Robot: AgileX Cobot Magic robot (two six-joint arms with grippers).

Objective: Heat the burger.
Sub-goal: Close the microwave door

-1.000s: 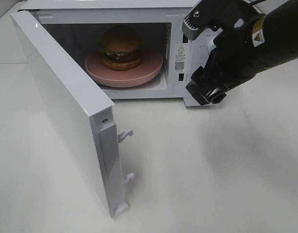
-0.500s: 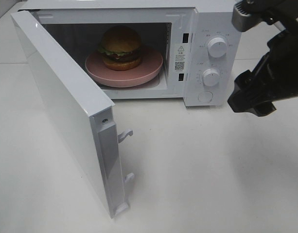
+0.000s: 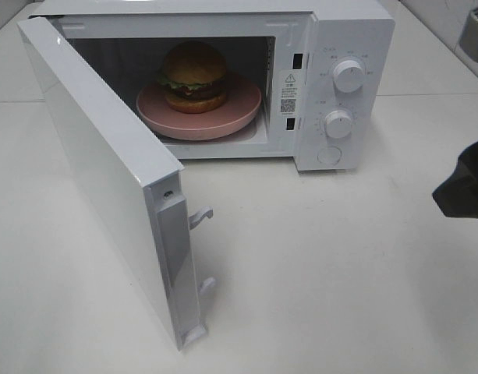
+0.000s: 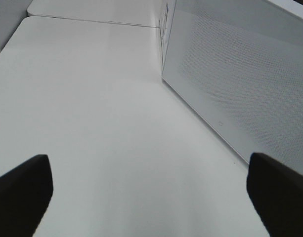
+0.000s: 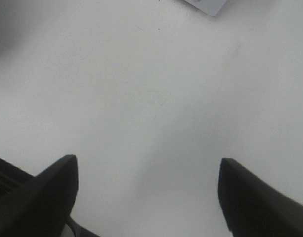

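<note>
We see little of the robot itself. In the high view, only a matt black angular block of the right arm (image 3: 466,189) shows at the picture's edge. Its outline is faceted and its surface is too dark for us to make out detail.

In the left wrist view, the left gripper (image 4: 149,165) appears as two matt black fingers (image 4: 21,195), broad and flat-faced with softly rounded corners.

In the right wrist view, the right gripper (image 5: 149,163) shows two charcoal-black wedge-shaped fingers (image 5: 257,200) that narrow to blunt tips. At the base of one finger we make out a thin pale grey curved edge (image 5: 73,226) and a few fine ridges in the black housing. What they are we cannot tell.
</note>
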